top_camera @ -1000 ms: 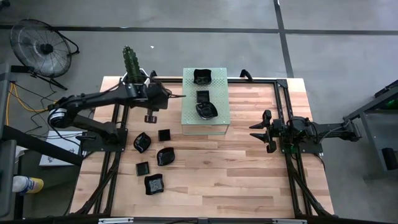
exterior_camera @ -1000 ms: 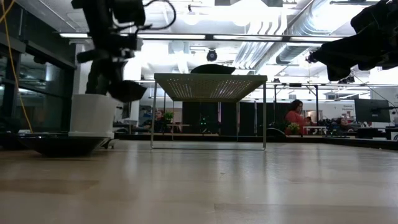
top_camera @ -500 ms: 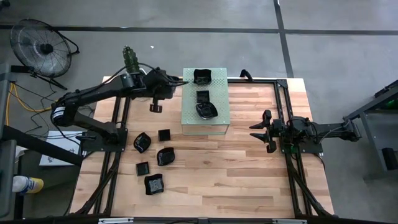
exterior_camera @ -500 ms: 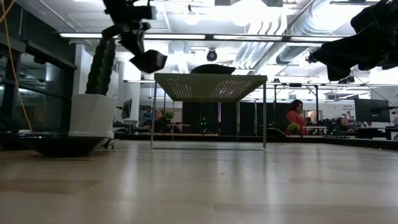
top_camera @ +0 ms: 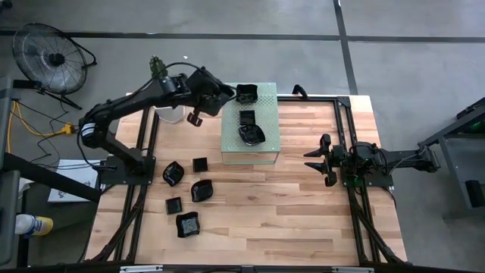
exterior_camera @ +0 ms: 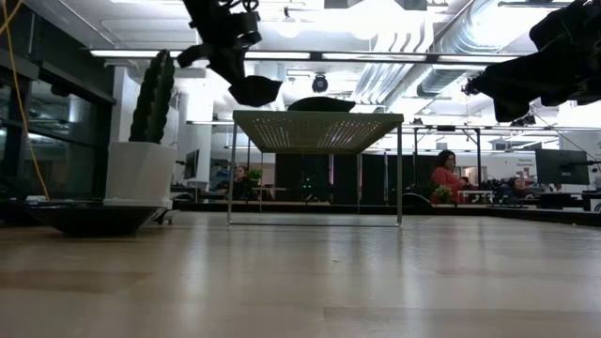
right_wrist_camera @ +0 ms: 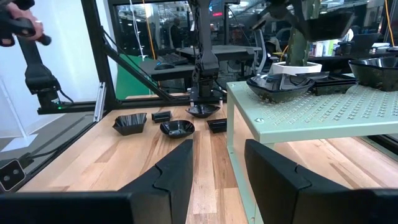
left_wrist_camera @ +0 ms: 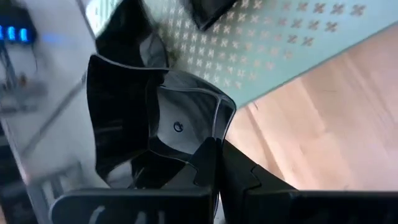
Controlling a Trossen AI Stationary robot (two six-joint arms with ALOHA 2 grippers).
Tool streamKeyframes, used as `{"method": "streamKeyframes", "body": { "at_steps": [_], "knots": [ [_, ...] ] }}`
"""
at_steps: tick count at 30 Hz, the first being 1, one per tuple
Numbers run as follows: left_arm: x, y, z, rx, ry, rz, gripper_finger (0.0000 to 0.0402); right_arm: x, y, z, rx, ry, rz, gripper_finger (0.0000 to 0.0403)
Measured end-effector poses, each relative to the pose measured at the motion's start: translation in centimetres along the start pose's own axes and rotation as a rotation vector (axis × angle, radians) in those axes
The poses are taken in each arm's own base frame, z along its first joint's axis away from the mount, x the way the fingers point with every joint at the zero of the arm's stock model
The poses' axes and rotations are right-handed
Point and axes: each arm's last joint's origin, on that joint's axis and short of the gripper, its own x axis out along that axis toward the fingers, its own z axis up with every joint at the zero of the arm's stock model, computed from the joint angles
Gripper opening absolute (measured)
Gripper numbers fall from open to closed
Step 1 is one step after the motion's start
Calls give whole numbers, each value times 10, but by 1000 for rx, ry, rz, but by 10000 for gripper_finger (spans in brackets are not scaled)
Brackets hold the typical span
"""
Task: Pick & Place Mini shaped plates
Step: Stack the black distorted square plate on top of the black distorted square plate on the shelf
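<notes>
My left gripper point(top_camera: 222, 96) hangs high by the left edge of the pale green perforated block point(top_camera: 261, 148), shut on a glossy black wavy-edged mini plate point(left_wrist_camera: 174, 124). In the low view this plate point(exterior_camera: 255, 90) hangs just above the block's top point(exterior_camera: 319, 127). Three more black plates point(top_camera: 247, 117) rest on the block. Several plates point(top_camera: 201, 189) lie on the wooden table at the left front. My right gripper point(top_camera: 314, 159) waits open above the table's right side, fingers level, with nothing between them point(right_wrist_camera: 217, 168). My left gripper pinches the plate's rim point(left_wrist_camera: 208, 146) between its two fingers. The fingers slant down from the table's left toward the block. The plate is lifted clear of table and block, tilted, its hollow facing the wrist camera.
A white pot with a cactus point(top_camera: 159, 72) stands at the table's far left corner, close behind my left arm. Black frame rails point(top_camera: 345, 129) run along the table. A floor fan point(top_camera: 49, 57) stands off the table at the far left. People sit in the room behind point(exterior_camera: 446, 174).
My left gripper has risen and swung toward the far edge and right, up to the green block's left edge, rolling about its own line. The plate has gone with it, from below the block's top level to just above it.
</notes>
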Motion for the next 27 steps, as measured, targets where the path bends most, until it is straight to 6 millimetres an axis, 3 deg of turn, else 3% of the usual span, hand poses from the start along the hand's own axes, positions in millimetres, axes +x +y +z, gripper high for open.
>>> {"method": "streamKeyframes", "body": {
  "at_steps": [12, 27],
  "knots": [
    [11, 31, -8, 465, -107, 80, 0, 0, 0, 0, 0, 0, -1, 140],
    [42, 52, -20, 610, -174, 173, 0, 0, 0, 0, 0, 0, 0, 140]
  ]
}}
